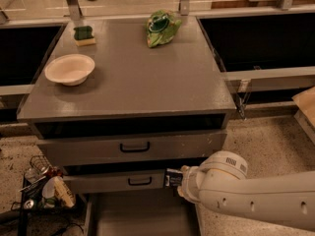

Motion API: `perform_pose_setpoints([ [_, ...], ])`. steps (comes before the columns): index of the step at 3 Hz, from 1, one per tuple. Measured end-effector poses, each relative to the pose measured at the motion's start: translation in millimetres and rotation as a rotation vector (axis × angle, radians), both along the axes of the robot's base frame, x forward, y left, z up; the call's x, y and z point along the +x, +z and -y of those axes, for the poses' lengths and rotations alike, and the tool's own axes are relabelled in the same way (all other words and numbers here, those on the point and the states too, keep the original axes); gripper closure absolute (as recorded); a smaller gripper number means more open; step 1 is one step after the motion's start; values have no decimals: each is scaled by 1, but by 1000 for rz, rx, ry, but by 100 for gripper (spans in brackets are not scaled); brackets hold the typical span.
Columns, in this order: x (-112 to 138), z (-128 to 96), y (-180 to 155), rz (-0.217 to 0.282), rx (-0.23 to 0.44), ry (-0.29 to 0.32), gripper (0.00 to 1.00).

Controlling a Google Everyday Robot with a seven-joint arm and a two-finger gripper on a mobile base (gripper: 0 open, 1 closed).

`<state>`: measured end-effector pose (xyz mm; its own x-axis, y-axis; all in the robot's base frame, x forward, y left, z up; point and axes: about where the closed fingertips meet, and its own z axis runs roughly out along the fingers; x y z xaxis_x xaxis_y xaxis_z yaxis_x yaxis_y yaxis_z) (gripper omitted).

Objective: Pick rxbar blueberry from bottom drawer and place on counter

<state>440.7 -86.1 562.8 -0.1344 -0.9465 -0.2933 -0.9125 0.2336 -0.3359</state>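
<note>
The counter (pixel 147 82) fills the upper middle of the camera view, with its thick front edge facing the camera. Under that edge are two shallow drawers (pixel 197 146), both shut, each with a black handle at the centre of its face. The bottom drawer (pixel 142 215) is pulled out toward the camera, and its plain grey floor is exposed at the lower edge of the view.

The white arm (pixel 256 200) enters from the lower right and extends left over the right side of the bottom drawer.

A wire basket (pixel 42 186) of mixed items stands on the speckled floor, to the left of the cabinet.

Items on the counter:
- A green bag (pixel 162 27) lies at the rear edge, right of centre.
- A pale bowl (pixel 70 69) stands upright near the left edge.
- A green-and-yellow sponge (pixel 84 35) lies at the rear left corner, behind the bowl and apart from it.

The gripper (pixel 179 179) is at the left end of the arm. It sits in front of the right end of the lower shallow drawer face and above the bottom drawer.

The gripper is clamped on the rxbar (pixel 172 178). The right end of the rxbar is between the fingers (pixel 184 171), and the remainder projects left past the fingertips. The rxbar is held clear of the bottom drawer floor, with its dark face and pale print toward the camera. It is just right of the lower black handle and well below the counter.
</note>
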Motion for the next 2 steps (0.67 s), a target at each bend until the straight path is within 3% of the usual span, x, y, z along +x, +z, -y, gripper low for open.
perform_pose_setpoints([
  [1,0,0,0,0,0,0,100],
  [2,0,6,18,37,-19,-5,100],
])
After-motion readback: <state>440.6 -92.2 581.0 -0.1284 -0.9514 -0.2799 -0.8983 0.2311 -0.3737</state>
